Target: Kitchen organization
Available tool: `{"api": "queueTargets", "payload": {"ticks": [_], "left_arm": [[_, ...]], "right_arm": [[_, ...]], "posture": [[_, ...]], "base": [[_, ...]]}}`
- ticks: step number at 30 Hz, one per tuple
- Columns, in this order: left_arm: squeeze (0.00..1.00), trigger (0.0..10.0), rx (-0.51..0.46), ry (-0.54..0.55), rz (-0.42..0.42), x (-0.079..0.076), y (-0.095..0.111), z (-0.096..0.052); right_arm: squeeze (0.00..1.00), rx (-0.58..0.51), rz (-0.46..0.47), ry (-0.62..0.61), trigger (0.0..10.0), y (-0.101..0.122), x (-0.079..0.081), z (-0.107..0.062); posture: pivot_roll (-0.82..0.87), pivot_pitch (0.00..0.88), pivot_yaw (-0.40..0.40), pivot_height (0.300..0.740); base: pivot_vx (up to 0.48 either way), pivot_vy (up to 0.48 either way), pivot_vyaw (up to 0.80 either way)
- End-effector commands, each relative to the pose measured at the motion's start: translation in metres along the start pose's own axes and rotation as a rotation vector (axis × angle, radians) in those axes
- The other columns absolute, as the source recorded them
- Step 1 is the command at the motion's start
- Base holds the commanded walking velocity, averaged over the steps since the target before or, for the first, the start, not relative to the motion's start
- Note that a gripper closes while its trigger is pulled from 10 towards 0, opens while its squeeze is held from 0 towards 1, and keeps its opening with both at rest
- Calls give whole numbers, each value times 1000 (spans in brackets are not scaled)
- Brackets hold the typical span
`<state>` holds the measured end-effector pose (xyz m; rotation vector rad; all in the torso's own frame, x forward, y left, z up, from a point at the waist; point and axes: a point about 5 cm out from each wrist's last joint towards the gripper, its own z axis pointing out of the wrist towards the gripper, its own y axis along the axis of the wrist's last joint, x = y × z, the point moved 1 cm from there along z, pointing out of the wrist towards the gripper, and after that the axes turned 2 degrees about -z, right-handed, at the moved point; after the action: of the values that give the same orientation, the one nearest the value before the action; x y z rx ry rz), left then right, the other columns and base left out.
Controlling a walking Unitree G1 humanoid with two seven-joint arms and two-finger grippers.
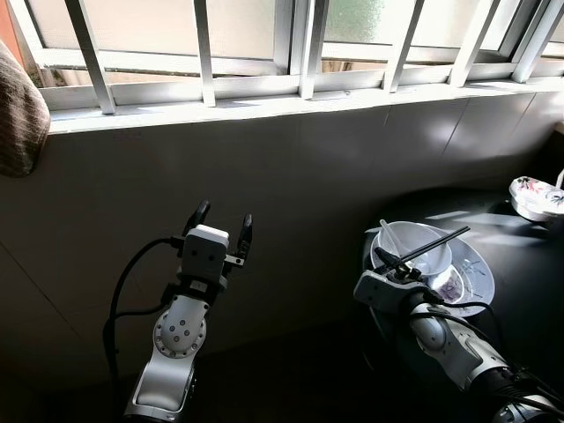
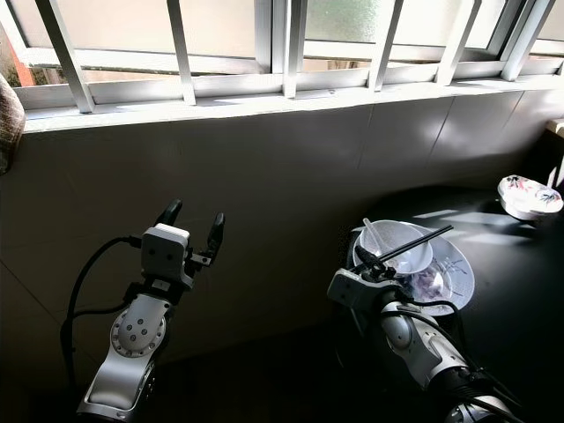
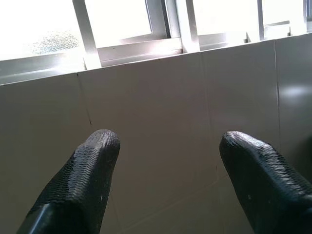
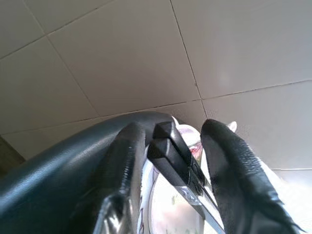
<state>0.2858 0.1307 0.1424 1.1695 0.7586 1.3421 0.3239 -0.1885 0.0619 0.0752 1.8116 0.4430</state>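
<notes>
My right gripper [image 1: 391, 259] is shut on a pair of black chopsticks [image 1: 437, 241], whose tips stretch out over a white bowl [image 1: 434, 263]. In the right wrist view the chopsticks' [image 4: 176, 157] square ends sit clamped between the two fingers [image 4: 229, 161]. The bowl holds a white spoon [image 1: 389, 234] and rests on a white patterned plate [image 1: 477, 275] on the dark counter [image 1: 529, 264]. My left gripper [image 1: 222, 217] is raised in front of the tiled wall, open, with nothing between its fingers [image 3: 92, 165].
A small patterned dish [image 1: 536, 196] stands at the far right of the counter. A white window sill [image 1: 264, 104] with bars runs above the tiled wall. A brown cloth [image 1: 18, 115] hangs at the far left.
</notes>
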Motion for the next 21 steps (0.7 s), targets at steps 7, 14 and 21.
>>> {"api": "queueTargets", "payload": {"ticks": [7, 14, 21], "left_arm": [[0, 10000, 7, -6, 4, -2, -3, -1], [0, 10000, 12, -5, 5, -3, -4, -2], [0, 10000, 20, -5, 1, -5, -7, -3]], "right_arm": [[0, -28, -138, -5, 0, -1, -4, -1], [0, -31, -233, -31, 0, 0, -7, 0], [0, -31, -318, -14, 0, 0, -9, 0]], "posture": [[16, 0, -52, 740], [17, 0, -54, 740], [9, 0, -57, 740]], "base": [[0, 0, 0], [0, 0, 0], [0, 0, 0]]}}
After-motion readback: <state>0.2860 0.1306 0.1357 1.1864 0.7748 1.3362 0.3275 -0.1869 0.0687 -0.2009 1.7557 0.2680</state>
